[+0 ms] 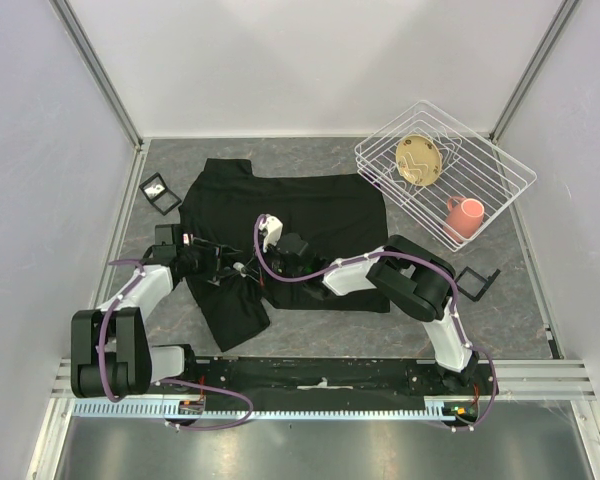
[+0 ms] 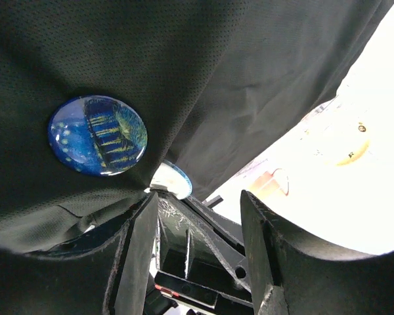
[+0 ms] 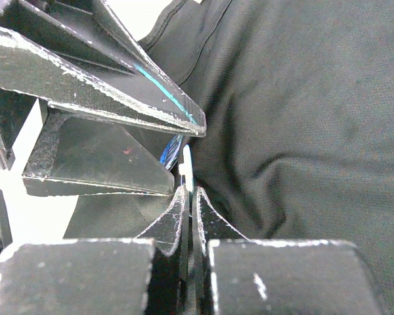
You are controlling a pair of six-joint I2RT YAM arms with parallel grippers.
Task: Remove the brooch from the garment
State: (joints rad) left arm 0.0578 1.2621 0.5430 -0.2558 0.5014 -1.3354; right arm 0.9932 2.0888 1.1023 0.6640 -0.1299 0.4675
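Left wrist view: brooch (image 2: 97, 136) seen on garment (image 2: 249, 79) at 10 o'clock, left fingers (image 2: 134, 262) spread open at 6 o'clock; right fingers (image 3: 172, 223) clamped on thin disc (image 3: 187, 161). Fabric could be dragged, grip lost, if pulled askew.

The grey, stone-patterned table (image 1: 310, 330) carries the garment (image 1: 320, 215), spread beneath the left gripper (image 1: 232, 268) and right gripper (image 1: 263, 268). One small black frame (image 1: 160, 192) lies beyond the left gripper, off the shirt's corner; another black frame (image 1: 477, 282) lies well right of the right gripper. Beyond it stands a white wire basket (image 1: 480, 143).
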